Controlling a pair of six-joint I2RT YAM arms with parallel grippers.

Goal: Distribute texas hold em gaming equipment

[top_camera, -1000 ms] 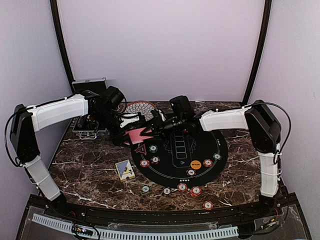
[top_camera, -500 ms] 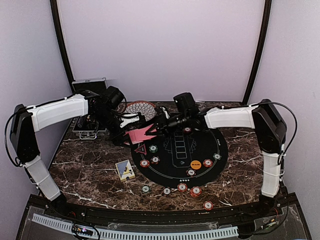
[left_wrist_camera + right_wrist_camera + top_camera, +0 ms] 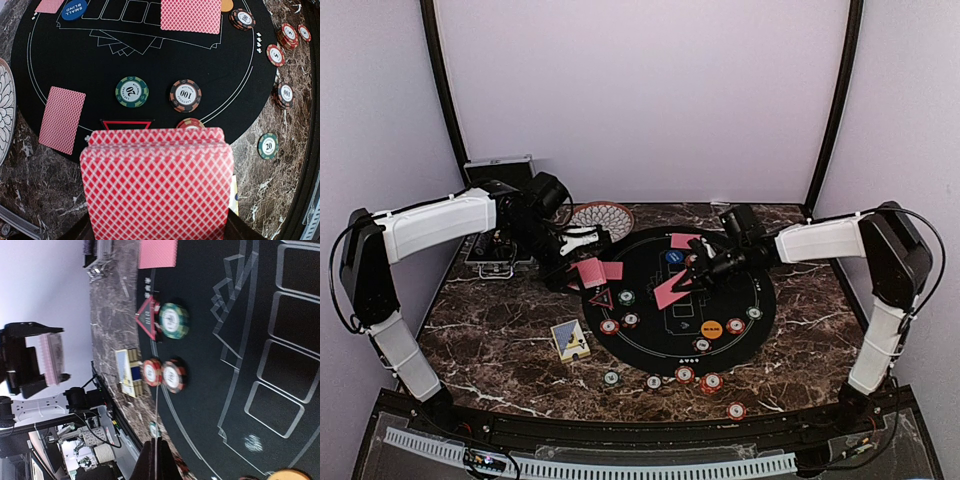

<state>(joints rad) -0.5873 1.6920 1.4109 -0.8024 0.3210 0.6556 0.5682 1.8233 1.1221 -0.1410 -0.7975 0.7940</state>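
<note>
Cards are about as fiddly as this task gets: feather-light, thin, bendy and slick on the backs. One on its own will probably slip or flex in a lazy pinch, so I'd take it by a short edge or corner with the jaws flat on both faces. That's roughly the picture here. The right gripper (image 3: 698,272) is clamped tight on a single card (image 3: 670,291), held at a slant near the middle of the black mat (image 3: 760,300), a touch toward 11 o'clock. I can't tell if its low corner touches the felt. The left gripper (image 3: 582,268) is closed on the deck (image 3: 588,272) out at the mat's 10 o'clock edge, near the patterned bowl (image 3: 601,218). A stack is stiffer to hold, though I'd bet the top cards can skate off.

The overhead view gives the layout. A dealt card (image 3: 685,240) lies at 12 o'clock with the blue button (image 3: 672,257) just beside it. The orange button (image 3: 711,327) is around 5, and chips (image 3: 685,374) are strung along 6 to 7. It can't show the deck's condition, but the left wrist view does: the top edges sit slightly stepped, not squared up. The right wrist view catches the held card edge-on, a straight hairline running out from the fingers (image 3: 149,465), so no visible bend. The card's face doesn't show there at all.
</note>
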